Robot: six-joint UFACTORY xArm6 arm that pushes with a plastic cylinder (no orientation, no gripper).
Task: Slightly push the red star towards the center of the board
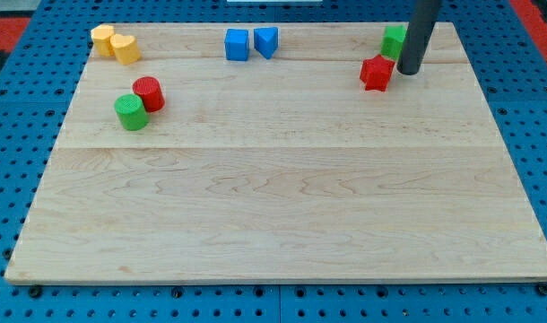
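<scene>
The red star [376, 73] lies near the view's top right of the wooden board [282, 206]. My tip [408, 71] stands just to the star's right, close to it or touching it; I cannot tell which. A green block [394, 41] sits just above the star, partly behind the rod.
A blue cube [237, 44] and a blue triangular block [266, 41] sit at the top middle. Two yellow blocks [115, 44] are at the top left. A red cylinder [149, 93] and a green cylinder [131, 112] touch at the left. Blue pegboard surrounds the board.
</scene>
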